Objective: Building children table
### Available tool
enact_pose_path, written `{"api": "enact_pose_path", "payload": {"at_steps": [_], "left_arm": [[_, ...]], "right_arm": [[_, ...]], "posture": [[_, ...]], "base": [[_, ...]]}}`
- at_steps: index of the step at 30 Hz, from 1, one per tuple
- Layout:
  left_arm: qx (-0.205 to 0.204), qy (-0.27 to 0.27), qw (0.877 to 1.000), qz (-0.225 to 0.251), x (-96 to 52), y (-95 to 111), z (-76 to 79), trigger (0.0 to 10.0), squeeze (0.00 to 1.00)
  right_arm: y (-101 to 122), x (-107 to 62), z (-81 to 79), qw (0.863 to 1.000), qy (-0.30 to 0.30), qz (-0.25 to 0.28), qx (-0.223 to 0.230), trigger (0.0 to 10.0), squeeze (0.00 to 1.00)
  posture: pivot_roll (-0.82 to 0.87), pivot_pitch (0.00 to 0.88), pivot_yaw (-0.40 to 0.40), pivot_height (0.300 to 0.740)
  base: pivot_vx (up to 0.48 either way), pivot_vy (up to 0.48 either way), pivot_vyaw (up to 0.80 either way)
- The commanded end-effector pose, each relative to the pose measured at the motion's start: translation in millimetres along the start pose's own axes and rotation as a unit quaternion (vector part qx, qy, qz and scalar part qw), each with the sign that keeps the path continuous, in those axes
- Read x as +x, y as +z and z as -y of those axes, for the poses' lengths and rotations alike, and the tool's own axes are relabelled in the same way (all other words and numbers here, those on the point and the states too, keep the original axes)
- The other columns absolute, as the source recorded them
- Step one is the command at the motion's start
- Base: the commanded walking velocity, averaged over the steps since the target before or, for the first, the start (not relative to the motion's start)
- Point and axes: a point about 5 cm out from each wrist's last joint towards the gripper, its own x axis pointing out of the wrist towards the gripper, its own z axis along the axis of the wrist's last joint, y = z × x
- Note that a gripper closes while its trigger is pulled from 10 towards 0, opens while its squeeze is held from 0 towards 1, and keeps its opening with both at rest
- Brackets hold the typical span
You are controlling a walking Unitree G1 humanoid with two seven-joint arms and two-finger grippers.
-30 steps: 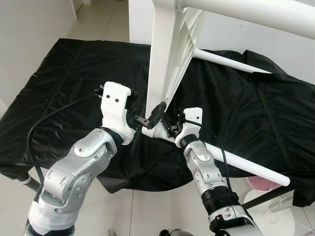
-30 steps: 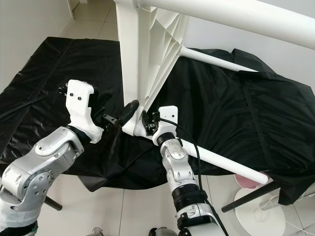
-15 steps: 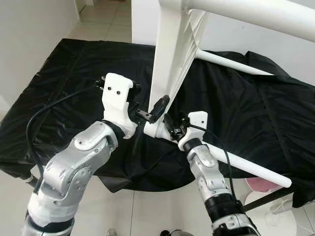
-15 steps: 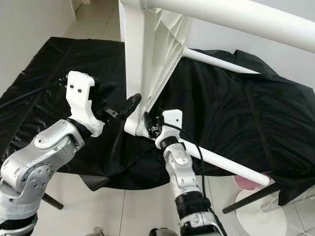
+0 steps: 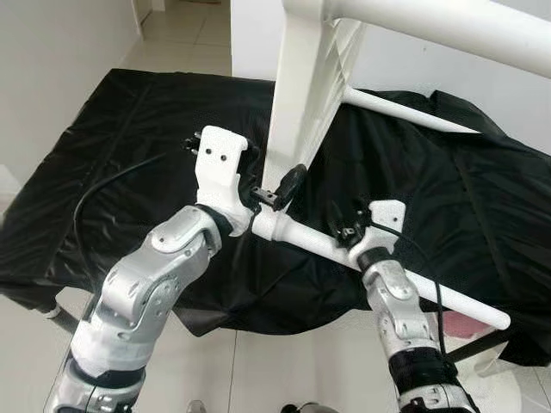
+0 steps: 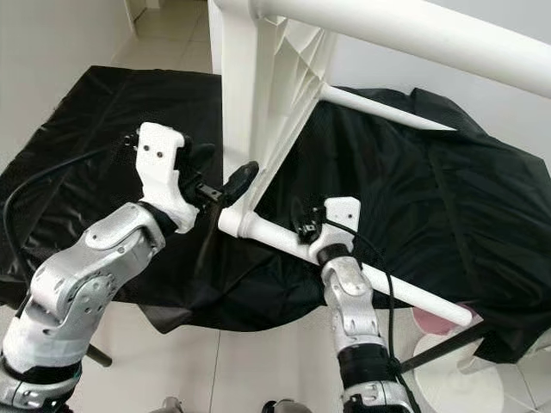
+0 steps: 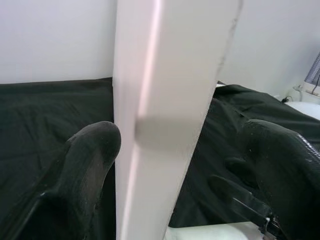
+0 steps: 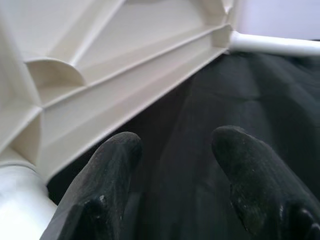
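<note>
The white plastic children's table (image 5: 303,103) stands tipped on its edge on a black sheet (image 5: 129,120). Its ribbed underside faces the right gripper (image 5: 343,225), and one round leg (image 5: 379,267) runs from the lower corner socket out past that gripper.

The left gripper (image 5: 277,191) sits at that corner. Its fingers are parted a moderate way and straddle the flat edge of the tabletop. In the left wrist view the white edge stands between the two black fingers (image 7: 90,150); whether they press it cannot be told.

The right gripper hovers over the leg, a little way out from the socket. Its fingers (image 8: 112,165) are spread and hold nothing, and beyond them lie the ribs and the dark sheet.

The table looks like light, stiff moulded plastic with a smooth, likely slippery skin, and tipped up like this it could easily swing or topple. The leg is a rigid tube, best gripped across its round body close to the socket, where a push or twist has least leverage against it. The tabletop's edge, or a rib, gives the other gripper a flat place to pinch and steady it.
</note>
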Motion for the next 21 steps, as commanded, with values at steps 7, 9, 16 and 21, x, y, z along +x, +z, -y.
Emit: {"api": "enact_pose_path", "payload": {"at_steps": [7, 9, 16, 21], "left_arm": [[0.012, -0.106, 0.994, -0.003, 11.7, -1.6, 11.6, 10.0, 1.00], [0.013, -0.105, 0.994, 0.000, 18.0, 0.0, 10.8, 10.0, 1.00], [0.007, -0.104, 0.995, 0.007, 32.1, 3.6, 11.5, 10.0, 1.00], [0.024, -0.060, 0.998, 0.005, 43.5, 2.4, 2.3, 10.0, 1.00]], "right_arm": [[3.2, -8.4, 18.9, 0.999, -0.040, 0.005, -0.003, 10.0, 0.00], [4.2, -8.1, 20.1, 0.999, -0.047, 0.008, -0.003, 10.0, 0.00], [9.4, -9.6, 21.3, 0.998, -0.057, 0.019, -0.004, 10.0, 0.00], [17.5, -12.2, 29.6, 0.997, -0.077, 0.032, -0.006, 10.0, 0.00]], "posture": [[0.03, 0.046, -0.019, 0.740], [0.02, 0.051, -0.007, 0.740], [0.01, 0.060, 0.006, 0.740], [0.00, 0.066, 0.021, 0.740]], "base": [[0.000, 0.000, 0.00], [0.000, 0.000, 0.00], [0.000, 0.000, 0.00], [0.000, 0.000, 0.00]]}}
